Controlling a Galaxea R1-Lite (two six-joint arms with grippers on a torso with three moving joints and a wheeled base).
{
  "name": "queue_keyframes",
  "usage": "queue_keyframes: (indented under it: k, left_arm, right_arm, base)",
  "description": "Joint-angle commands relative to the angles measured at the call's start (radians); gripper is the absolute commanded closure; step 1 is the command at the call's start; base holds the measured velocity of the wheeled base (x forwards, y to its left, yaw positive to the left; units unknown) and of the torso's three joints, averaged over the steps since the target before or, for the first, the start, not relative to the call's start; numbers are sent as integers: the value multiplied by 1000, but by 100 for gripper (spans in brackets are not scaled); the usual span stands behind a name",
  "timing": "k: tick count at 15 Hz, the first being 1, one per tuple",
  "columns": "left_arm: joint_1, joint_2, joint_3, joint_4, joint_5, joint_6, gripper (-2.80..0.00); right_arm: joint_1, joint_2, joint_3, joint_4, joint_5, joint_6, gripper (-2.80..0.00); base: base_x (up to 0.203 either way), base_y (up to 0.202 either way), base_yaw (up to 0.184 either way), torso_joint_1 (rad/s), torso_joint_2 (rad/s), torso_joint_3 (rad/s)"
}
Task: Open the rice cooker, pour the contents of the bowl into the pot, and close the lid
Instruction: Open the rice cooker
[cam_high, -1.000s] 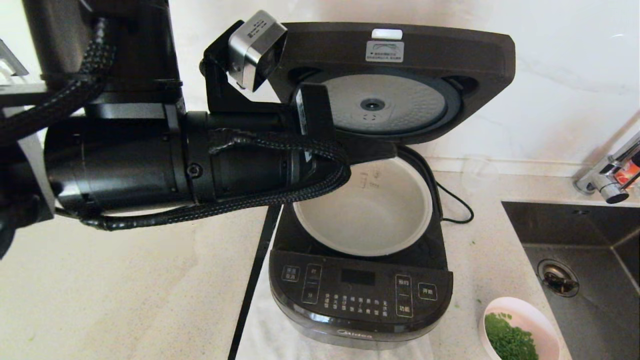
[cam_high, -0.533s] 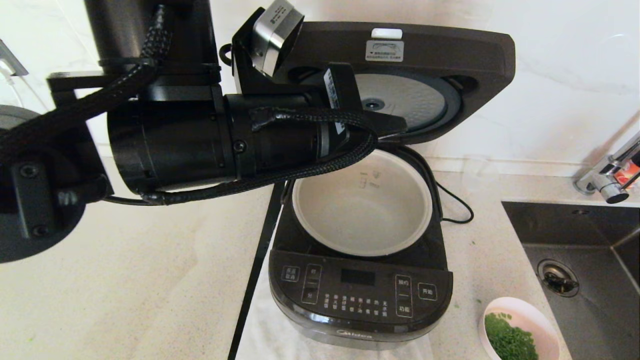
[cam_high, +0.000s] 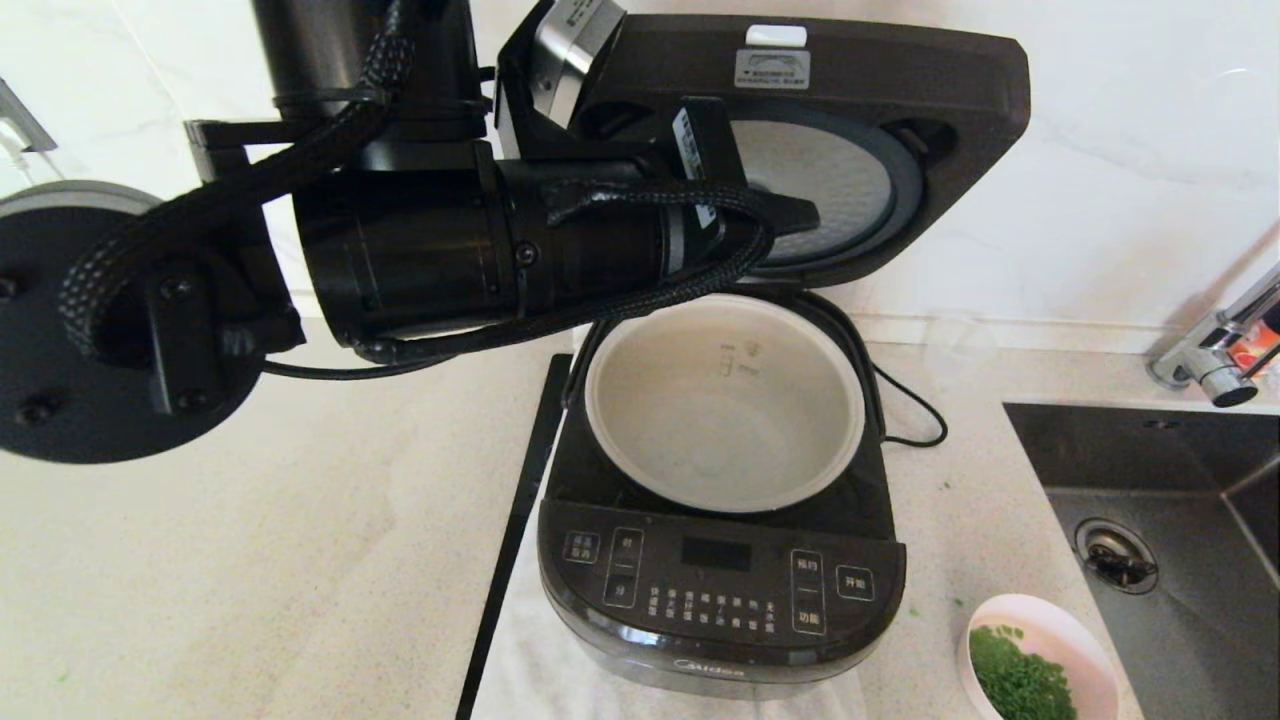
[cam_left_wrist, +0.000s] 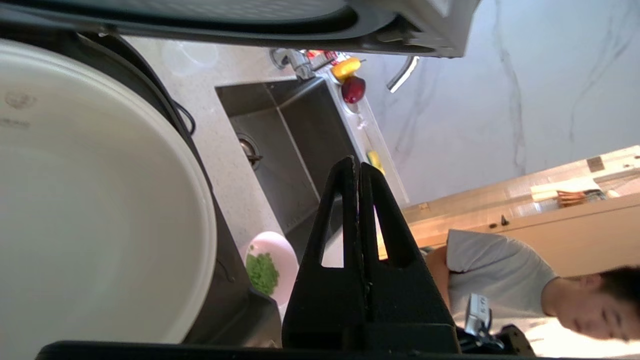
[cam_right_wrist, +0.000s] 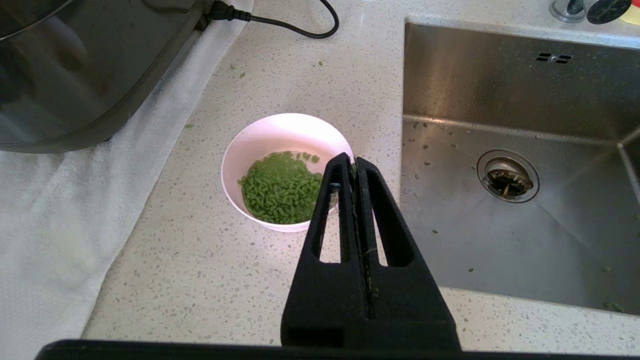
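Observation:
The black rice cooker (cam_high: 720, 590) stands open with its lid (cam_high: 900, 90) raised, the dimpled silver disc (cam_high: 835, 175) facing forward. The grey-beige pot (cam_high: 725, 420) inside looks empty. My left gripper (cam_high: 805, 213) is shut on nothing, its tip just under the raised lid and above the pot's back rim (cam_left_wrist: 150, 165). The pale pink bowl (cam_high: 1080, 640) sits on the counter right of the cooker, holding green bits (cam_right_wrist: 280, 187) in water. The right gripper (cam_right_wrist: 354, 160) hovers shut and empty over the bowl's (cam_right_wrist: 280, 132) sink-side rim.
A steel sink (cam_high: 1150, 450) with a faucet (cam_high: 1215, 350) lies right of the bowl. The cooker stands on a white towel (cam_high: 540, 670), and its power cord (cam_high: 910, 410) trails behind. A person (cam_left_wrist: 500, 270) shows in the left wrist view.
My left arm has risen and swung right toward the lid's underside. The lid has tipped a little further back. The bowl and cooker body have not moved.

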Motion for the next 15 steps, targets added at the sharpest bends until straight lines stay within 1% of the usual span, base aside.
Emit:
queue_keyframes:
  k: [1, 8, 15]
  left_arm:
    - [9, 18, -21, -2, -1, -3, 0]
    - [9, 54, -93, 0, -2, -1, 0]
    - [10, 89, -135, -2, -2, 6, 0]
  right_arm:
    - [0, 0, 0, -1, 1, -1, 0]
    - [0, 0, 0, -1, 1, -1, 0]
    - [0, 0, 0, -1, 1, -1, 0]
  base:
    - [0, 0, 0, 0, 0, 0]
    - [0, 0, 0, 0, 0, 0]
    - [0, 0, 0, 0, 0, 0]
